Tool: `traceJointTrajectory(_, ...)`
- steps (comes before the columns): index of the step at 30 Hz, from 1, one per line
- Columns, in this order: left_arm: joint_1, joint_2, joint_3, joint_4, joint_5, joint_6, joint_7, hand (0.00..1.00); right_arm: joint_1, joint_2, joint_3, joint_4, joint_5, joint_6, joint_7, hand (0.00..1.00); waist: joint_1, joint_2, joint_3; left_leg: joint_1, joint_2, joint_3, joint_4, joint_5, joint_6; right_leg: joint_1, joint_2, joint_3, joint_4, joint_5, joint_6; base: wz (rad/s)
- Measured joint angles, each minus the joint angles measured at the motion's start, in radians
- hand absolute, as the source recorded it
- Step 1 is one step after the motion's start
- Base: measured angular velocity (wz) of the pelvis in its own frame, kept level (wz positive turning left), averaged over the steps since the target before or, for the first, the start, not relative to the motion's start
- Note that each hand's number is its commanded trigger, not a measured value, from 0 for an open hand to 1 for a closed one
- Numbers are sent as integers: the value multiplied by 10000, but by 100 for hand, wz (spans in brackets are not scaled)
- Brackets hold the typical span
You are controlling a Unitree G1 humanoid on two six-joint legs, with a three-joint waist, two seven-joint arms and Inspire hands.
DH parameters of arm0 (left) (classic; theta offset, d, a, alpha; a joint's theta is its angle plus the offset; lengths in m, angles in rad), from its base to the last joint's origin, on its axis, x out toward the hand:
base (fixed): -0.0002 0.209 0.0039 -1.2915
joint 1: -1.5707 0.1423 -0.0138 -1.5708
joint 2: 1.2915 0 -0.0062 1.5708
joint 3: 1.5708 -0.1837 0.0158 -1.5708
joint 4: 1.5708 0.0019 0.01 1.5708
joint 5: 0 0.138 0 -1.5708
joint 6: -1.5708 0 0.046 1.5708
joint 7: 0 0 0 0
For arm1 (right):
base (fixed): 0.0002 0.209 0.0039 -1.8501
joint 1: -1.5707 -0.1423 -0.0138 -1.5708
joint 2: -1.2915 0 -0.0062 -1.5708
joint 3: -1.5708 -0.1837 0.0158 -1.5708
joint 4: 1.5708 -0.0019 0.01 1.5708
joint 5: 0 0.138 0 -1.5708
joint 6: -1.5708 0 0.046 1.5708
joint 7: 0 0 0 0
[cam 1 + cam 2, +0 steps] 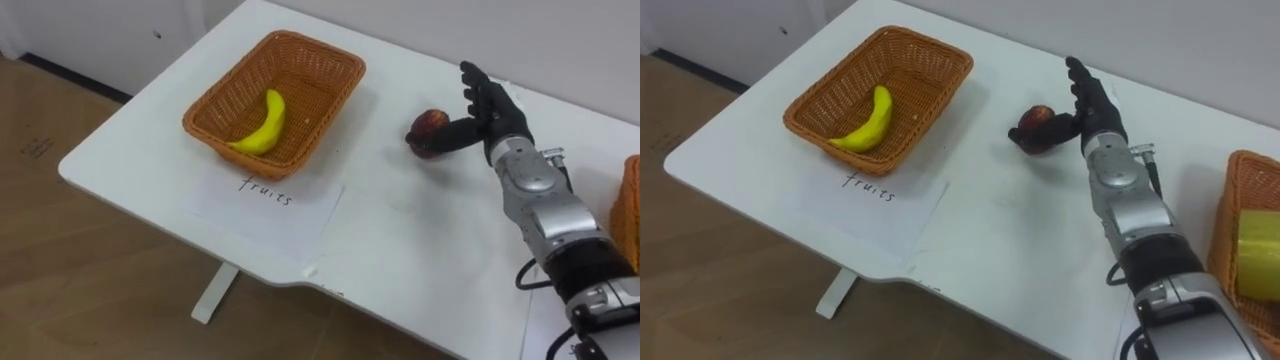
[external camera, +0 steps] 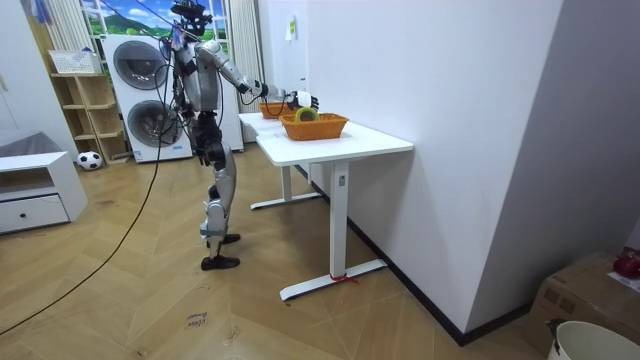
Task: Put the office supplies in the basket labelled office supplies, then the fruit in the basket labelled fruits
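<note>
A red apple (image 1: pixel 428 128) lies on the white table (image 1: pixel 400 230), right of the fruit basket. My right hand (image 1: pixel 490 110) stands just right of the apple, open. Its fingers point straight up and away, and its thumb lies against the apple's near right side. The wicker fruit basket (image 1: pixel 215 95) at the far left holds a yellow banana (image 1: pixel 265 125). In the room view I stand at the table's long front side, right arm stretched out over it, the hand (image 2: pixel 305 101) near the baskets.
A white paper sheet (image 1: pixel 265 205) with a handwritten label lies in front of the fruit basket. A second wicker basket (image 1: pixel 1230 200) at the right edge holds a yellow object (image 1: pixel 1260 255). The table's front edge runs close below the paper. Washing machines (image 2: pixel 140 85) stand behind me.
</note>
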Motion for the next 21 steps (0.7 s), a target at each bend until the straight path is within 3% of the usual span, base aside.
traceJointTrajectory(13,-10,27,-280,131,3,-15,-35,0,1,1,3,415,-60,-5,46,0,5,8,3,-49,3,0,14,0,0,-56,-1,-54,4,0,-1,0)
traceJointTrajectory(21,108,31,-362,133,-10,-10,-273,0,3,1,5,457,-392,-6,126,0,-3,122,-48,-113,-2,-21,37,3,-2,-83,-6,-152,-8,0,0,1)
